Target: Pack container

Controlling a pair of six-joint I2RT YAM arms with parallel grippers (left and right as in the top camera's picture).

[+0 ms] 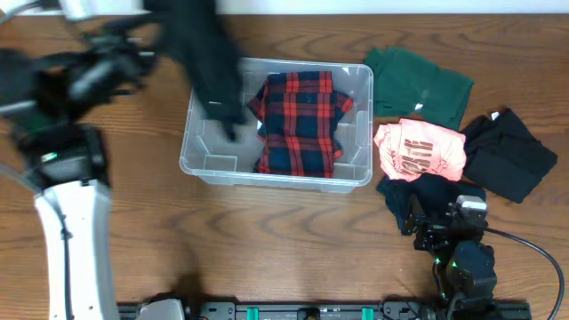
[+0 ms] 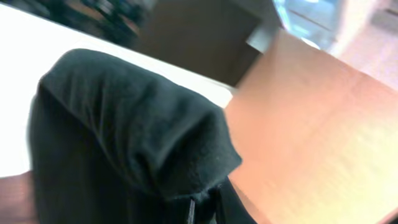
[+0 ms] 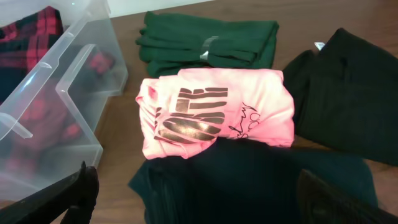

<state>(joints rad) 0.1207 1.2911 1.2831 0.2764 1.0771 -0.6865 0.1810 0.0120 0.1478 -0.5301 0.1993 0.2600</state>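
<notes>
Although it has room for more, the one container (image 1: 213, 165) at the middle of the tabletop (image 1: 293, 258) holds a single red plaid garment (image 1: 300, 120) in its right half. A black garment (image 1: 209, 67) hangs blurred over its left half, the left end effector (image 1: 164, 31) clamped on it; the left wrist view shows that cloth and much of the room behind it. To the right lie four folded garments: green garment (image 1: 418, 84), pink garment (image 1: 420, 149), black folded garment (image 1: 508, 156) and dark garment (image 1: 427, 191). The right wrist view and the overhead view show the right end effector (image 3: 196, 177), its fingers (image 3: 81, 190) wide apart over the dark garment.
</notes>
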